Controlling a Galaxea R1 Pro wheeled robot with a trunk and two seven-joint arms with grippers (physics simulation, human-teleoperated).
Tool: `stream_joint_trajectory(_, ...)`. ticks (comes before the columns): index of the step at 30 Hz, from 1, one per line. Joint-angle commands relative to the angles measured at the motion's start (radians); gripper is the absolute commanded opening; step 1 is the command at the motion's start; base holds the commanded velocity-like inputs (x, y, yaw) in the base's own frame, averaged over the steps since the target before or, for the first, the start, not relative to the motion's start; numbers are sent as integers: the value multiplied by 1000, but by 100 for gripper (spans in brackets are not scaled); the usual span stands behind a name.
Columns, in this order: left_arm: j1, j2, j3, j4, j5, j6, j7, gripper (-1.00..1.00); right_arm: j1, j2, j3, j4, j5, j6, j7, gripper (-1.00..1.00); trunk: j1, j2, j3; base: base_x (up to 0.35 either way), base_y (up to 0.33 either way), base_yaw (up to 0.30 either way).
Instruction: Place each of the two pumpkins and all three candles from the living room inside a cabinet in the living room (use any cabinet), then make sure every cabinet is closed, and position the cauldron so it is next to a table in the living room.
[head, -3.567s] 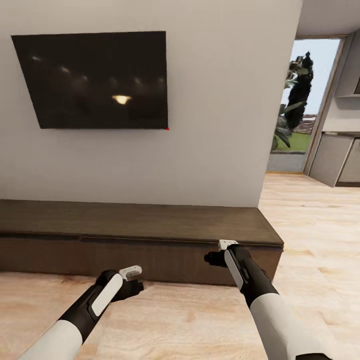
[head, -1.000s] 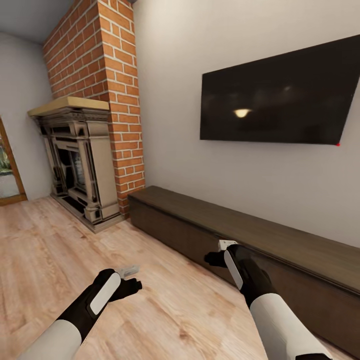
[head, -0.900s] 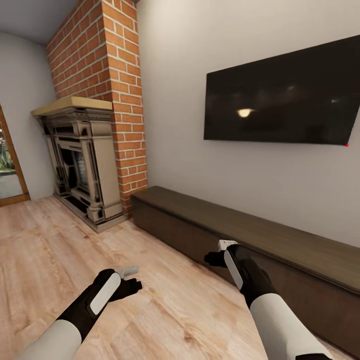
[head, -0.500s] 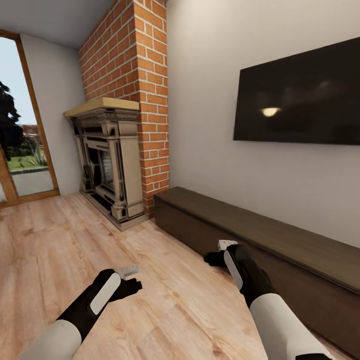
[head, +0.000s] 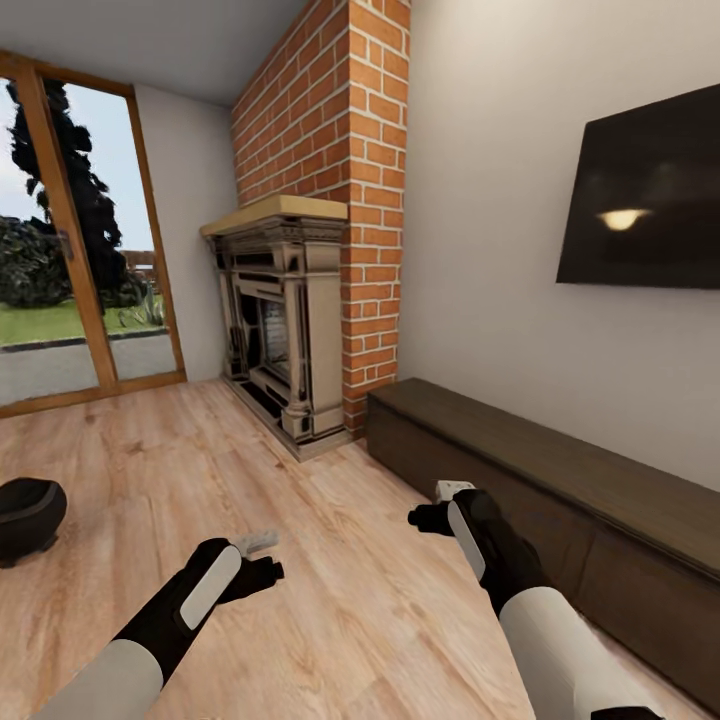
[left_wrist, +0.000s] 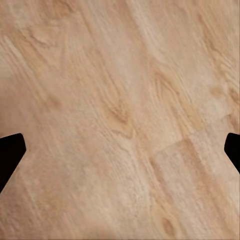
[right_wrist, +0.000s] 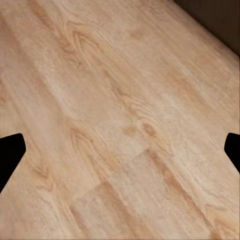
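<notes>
We hold both arms low over a floor (head: 330, 560) of pale wood planks with a bold, wavy grain, and each wrist view looks straight down at that grain. Our left gripper (left_wrist: 120, 150) is spread wide, its two dark fingertips (left_wrist: 10, 155) just poking in at opposite edges with nothing between them; our right gripper (right_wrist: 120, 150) is spread the same way and holds nothing, with a dark strip, too cut off to name, in one corner of its view. From the head camera the left gripper (head: 262, 560) and right gripper (head: 432, 508) show as black, rounded wrists with small white tabs, the fingers themselves hard to make out. The cauldron (head: 28, 518), matte black and round-bellied, sits on the floor at the far left, partly cut by the frame edge. The cabinet (head: 560, 500) is a long, low, dark-brown wooden unit along the right wall, its flat fronts shut as far as we see, its near end running out of frame. Beyond it rise a red brick chimney (head: 345, 190), a carved dark-and-cream fireplace (head: 280, 330) under a pale mantel, a glossy black television (head: 650, 200) cropped at the right, and a wood-framed glass door (head: 70, 250).
</notes>
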Motion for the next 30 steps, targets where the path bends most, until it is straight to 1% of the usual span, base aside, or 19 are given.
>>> stream_joint_trajectory(1,-1,1,-5,-1,10,0,9,100,-1,0,2,-1,-10,4,-9,100,0,-1,-2,101,214,279)
stream_joint_trajectory(4,-1,1,-5,-1,10,0,9,100,0,-1,4,4,-9,5,-10,100,0,-1,-3,97,127,270)
stream_joint_trajectory(9,-1,1,-5,-1,10,0,9,100,-1,0,10,44,-8,4,-10,100,0,-1,-7,38,24,260)
stream_joint_trajectory(19,-1,1,-6,-1,10,-1,11,100,0,0,11,56,-8,5,-12,100,0,-1,-17,2,1,239)
stream_joint_trajectory(25,-1,1,-6,-1,10,-1,11,100,0,0,33,57,-8,5,-13,100,0,-1,-24,0,0,215)
stream_joint_trajectory(30,-1,1,-6,-1,10,-2,11,100,0,0,39,57,-8,5,-12,100,0,-1,-30,0,0,210)
